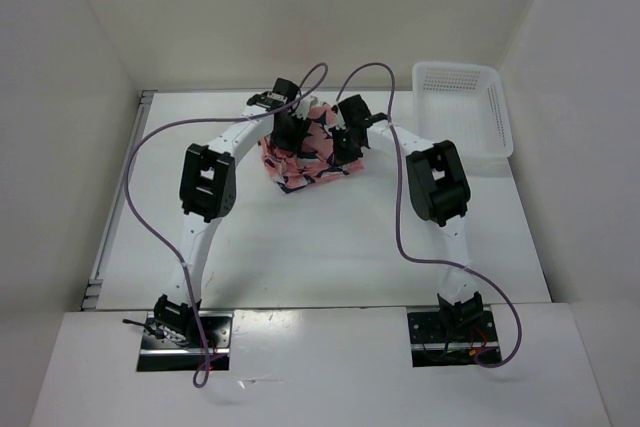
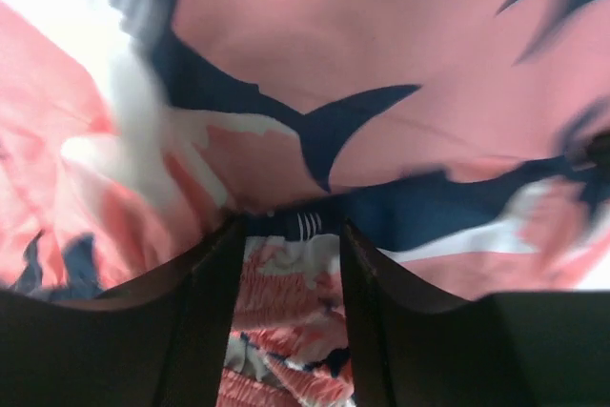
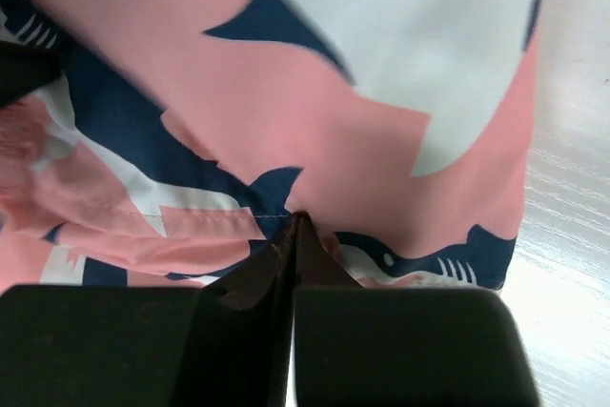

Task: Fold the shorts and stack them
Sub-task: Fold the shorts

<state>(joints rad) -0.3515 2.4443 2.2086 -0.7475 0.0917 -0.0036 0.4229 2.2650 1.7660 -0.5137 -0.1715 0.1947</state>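
The salmon-pink shorts point(image 1: 305, 159) with the navy-and-white shark print lie bunched at the table's far middle. Both grippers are down on them. My left gripper point(image 1: 288, 133) is at their left part. In the left wrist view its fingers point(image 2: 214, 293) stand apart, tips tucked under a fold of the shorts point(image 2: 381, 54), and the gathered waistband point(image 2: 286, 302) shows between them. My right gripper point(image 1: 346, 143) is at their right part. In the right wrist view it point(image 3: 295, 219) is shut, pinching the shorts point(image 3: 315, 121) at a hem.
A white plastic mesh basket point(image 1: 490, 112) stands at the back right, against the right wall. White walls close in the table on the left, back and right. Purple cables arch over both arms.
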